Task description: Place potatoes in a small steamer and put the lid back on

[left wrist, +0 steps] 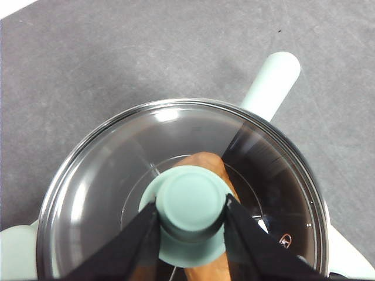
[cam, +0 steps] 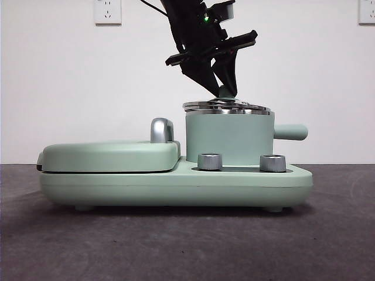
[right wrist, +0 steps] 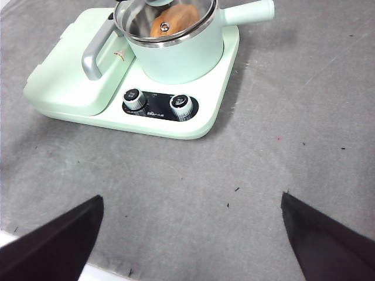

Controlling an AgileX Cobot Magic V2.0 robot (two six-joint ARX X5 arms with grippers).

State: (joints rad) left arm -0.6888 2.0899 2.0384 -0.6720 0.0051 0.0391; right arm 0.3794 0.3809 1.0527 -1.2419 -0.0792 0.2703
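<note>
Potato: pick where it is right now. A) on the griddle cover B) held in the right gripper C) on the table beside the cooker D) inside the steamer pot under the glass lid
D: the potato shows through the glass lid sitting on the steamer pot, with the left gripper closed on the lid's knob.
</note>
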